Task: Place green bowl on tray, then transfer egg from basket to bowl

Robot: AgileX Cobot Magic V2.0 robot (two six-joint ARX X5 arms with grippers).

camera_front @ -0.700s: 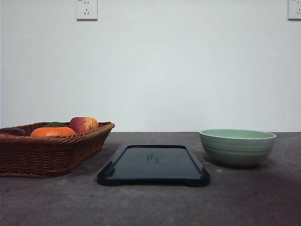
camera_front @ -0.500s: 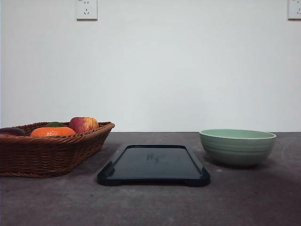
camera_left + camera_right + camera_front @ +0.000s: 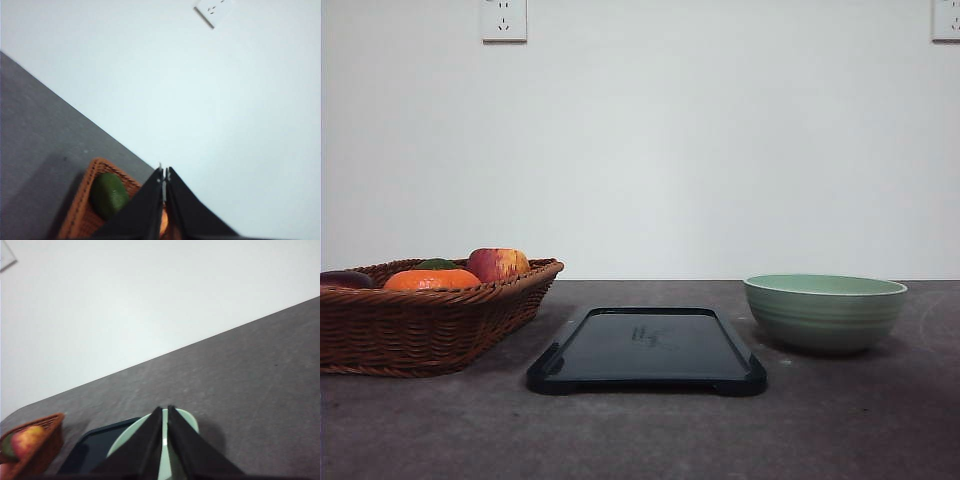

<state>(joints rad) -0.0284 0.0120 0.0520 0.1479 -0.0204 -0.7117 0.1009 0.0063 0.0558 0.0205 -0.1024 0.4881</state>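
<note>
The pale green bowl (image 3: 825, 311) stands on the grey table to the right of the dark tray (image 3: 647, 350), apart from it. The brown wicker basket (image 3: 425, 318) sits at the left and holds fruit; the egg is hidden from view. In the right wrist view my right gripper (image 3: 165, 412) is shut with nothing in it, held up short of the green bowl (image 3: 125, 445), with the tray (image 3: 95, 450) beside it. In the left wrist view my left gripper (image 3: 164, 172) is shut and empty, held up short of the basket (image 3: 82, 210).
The basket holds an orange (image 3: 431, 280), an apple (image 3: 498, 264) and a dark green fruit (image 3: 109, 194). Wall sockets (image 3: 504, 19) sit high on the white wall behind the table. Bare grey tabletop (image 3: 650, 440) lies in front of the tray.
</note>
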